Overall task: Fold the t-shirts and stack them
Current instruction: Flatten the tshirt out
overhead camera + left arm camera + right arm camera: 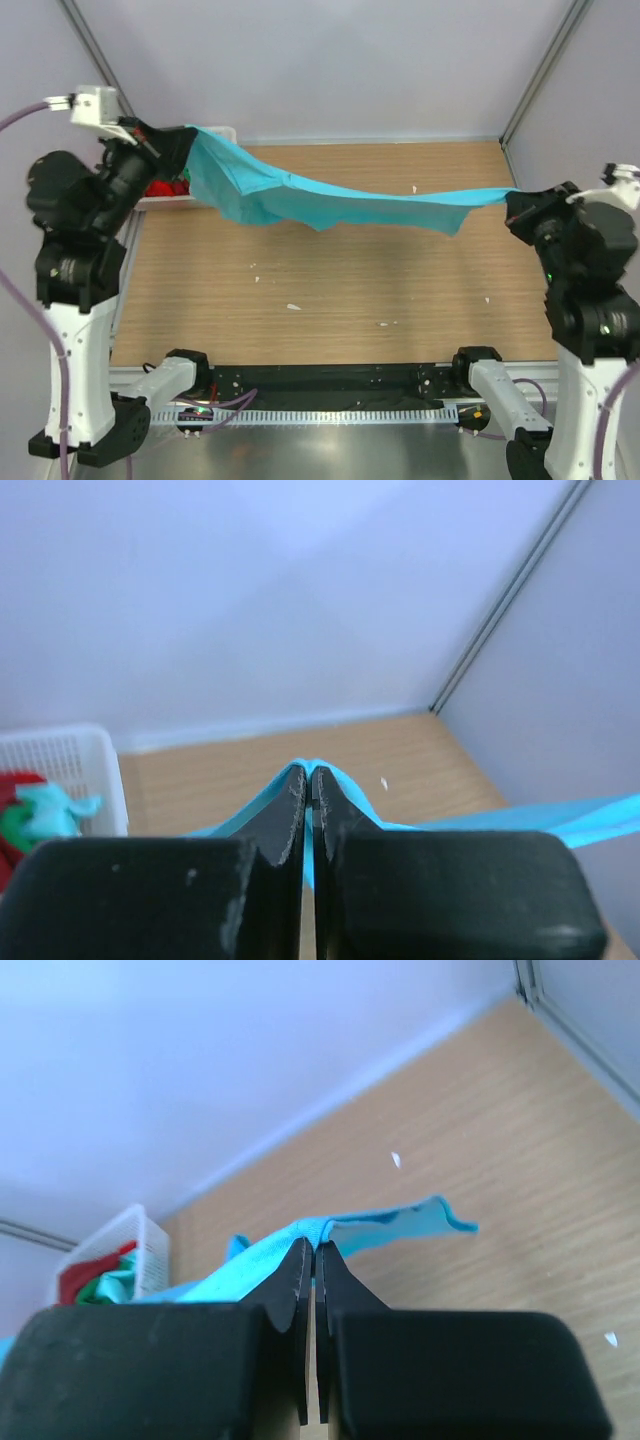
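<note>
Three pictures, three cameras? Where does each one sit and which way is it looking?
Top: high behind the arms, looking down on the table; both arms show, left claw and right claw holding the blue t-shirt stretched aloft.
Left wrist: on the left arm, looking along its shut fingers toward the far corner.
Right wrist: on the right arm, looking past its shut fingers across the table.
Shared: both wrist views show the white basket.

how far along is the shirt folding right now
Done: nothing yet; no folded shirt or stack lies on the table. In hand: the turquoise t-shirt hangs stretched above it, the left claw shut on one end and the right claw shut on the other. Left: lay it down and fold it, then do the red t-shirt and the mint green t-shirt bunched in the white basket, and stack them.
</note>
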